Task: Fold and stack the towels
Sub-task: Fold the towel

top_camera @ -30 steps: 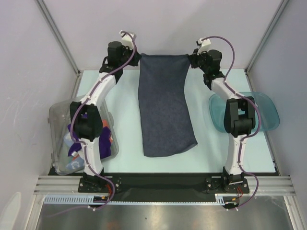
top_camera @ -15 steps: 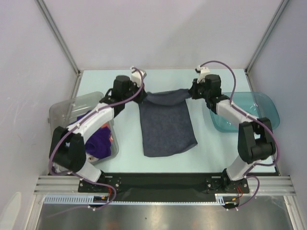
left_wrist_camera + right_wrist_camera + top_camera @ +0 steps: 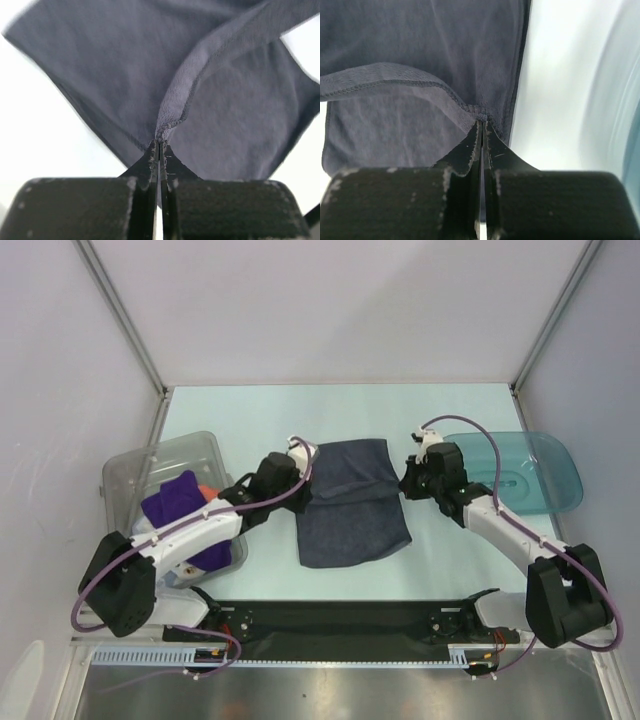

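A dark navy-grey towel [image 3: 350, 500] lies in the middle of the table, its far half folded over toward the near edge. My left gripper [image 3: 303, 492] is shut on the towel's left corner [image 3: 165, 127]. On the other side my right gripper [image 3: 403, 483] is shut on the right corner [image 3: 479, 112]. Both corners hang just above the lower layer. A purple towel [image 3: 180, 502] and an orange one [image 3: 205, 491] sit in the clear plastic bin [image 3: 150, 465] at the left.
A teal translucent tray [image 3: 525, 470] rests at the right, close behind the right arm. The clear bin stands under the left arm's forearm. Grey walls enclose the table on three sides.
Both grippers have carried the towel's far edge from the back of the table toward the near side, folding the towel over itself. Both arms have lowered and pulled back.
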Controlling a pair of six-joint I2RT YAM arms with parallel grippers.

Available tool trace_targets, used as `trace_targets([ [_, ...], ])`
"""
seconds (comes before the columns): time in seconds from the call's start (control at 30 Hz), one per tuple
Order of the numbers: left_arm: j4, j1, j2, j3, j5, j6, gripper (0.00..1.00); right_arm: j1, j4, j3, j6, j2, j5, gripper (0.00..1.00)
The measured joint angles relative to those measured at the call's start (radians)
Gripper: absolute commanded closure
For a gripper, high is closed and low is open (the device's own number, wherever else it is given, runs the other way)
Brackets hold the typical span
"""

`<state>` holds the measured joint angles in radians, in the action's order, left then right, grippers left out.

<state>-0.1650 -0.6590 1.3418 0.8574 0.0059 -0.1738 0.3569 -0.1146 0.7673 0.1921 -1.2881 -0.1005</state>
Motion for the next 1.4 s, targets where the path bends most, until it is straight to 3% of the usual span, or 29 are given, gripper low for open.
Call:
trace_targets([
  [0.43,-0.079,-0.103,-0.078,-0.153,-0.125,-0.158,1.00,0.047,-0.098,-0.145,0.124,0.112,0.063,1.00],
  [0.9,-0.085,-0.162,-0.175,-0.242,-0.125,-0.249,1.00,0.155,-0.138,-0.201,0.261,0.118,0.146,1.00],
  [1.4,-0.089,-0.183,-0.248,-0.359,-0.123,-0.355,1.00,0.182,-0.241,-0.239,0.370,0.190,0.231,1.00],
])
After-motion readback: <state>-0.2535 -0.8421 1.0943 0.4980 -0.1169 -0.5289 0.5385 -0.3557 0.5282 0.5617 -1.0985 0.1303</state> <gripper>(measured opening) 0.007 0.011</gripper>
